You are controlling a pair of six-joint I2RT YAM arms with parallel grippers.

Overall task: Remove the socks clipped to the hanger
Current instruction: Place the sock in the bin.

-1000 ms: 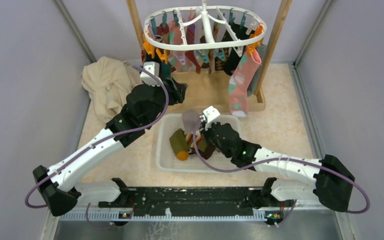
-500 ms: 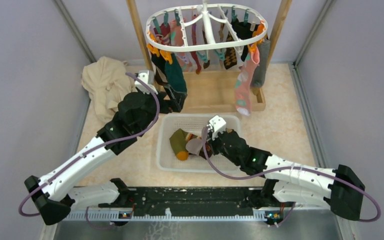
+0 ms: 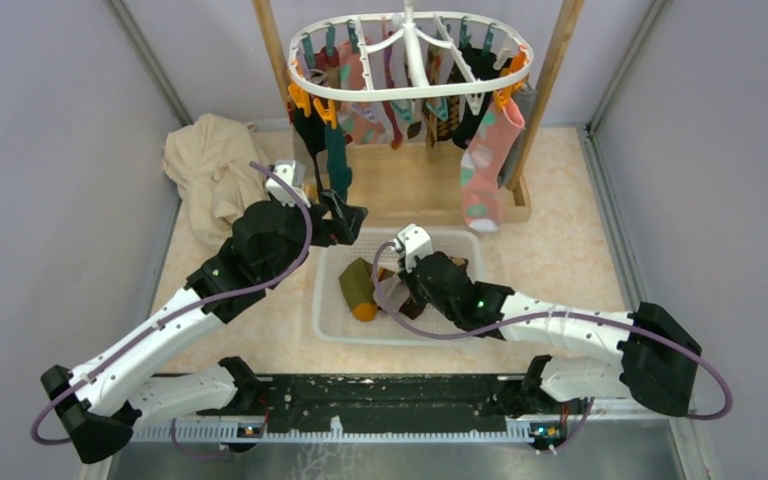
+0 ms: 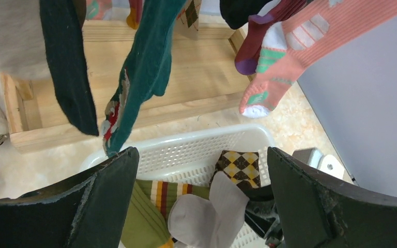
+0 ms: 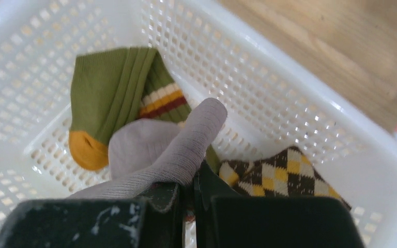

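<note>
Under the hanger (image 3: 410, 92), the left tool (image 4: 199, 155) gapes below a dark green sock (image 4: 144, 77), surely limp and featherweight; pinch its toe. The right tool (image 5: 194, 181) is clamped on a soft grey sock (image 5: 160, 150).

Lab booth: grey partition walls (image 3: 50, 150), metal framing (image 3: 147, 60).

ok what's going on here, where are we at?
Two arms are moving socks from a white clip hanger into a white mesh basket. The right end effector is shut on a grey sock low over the basket, which already holds an olive striped sock and a brown argyle sock. The left end effector is wide open and empty, by the lower end of a dark green sock clipped to the hanger. Many more socks hang there.
</note>
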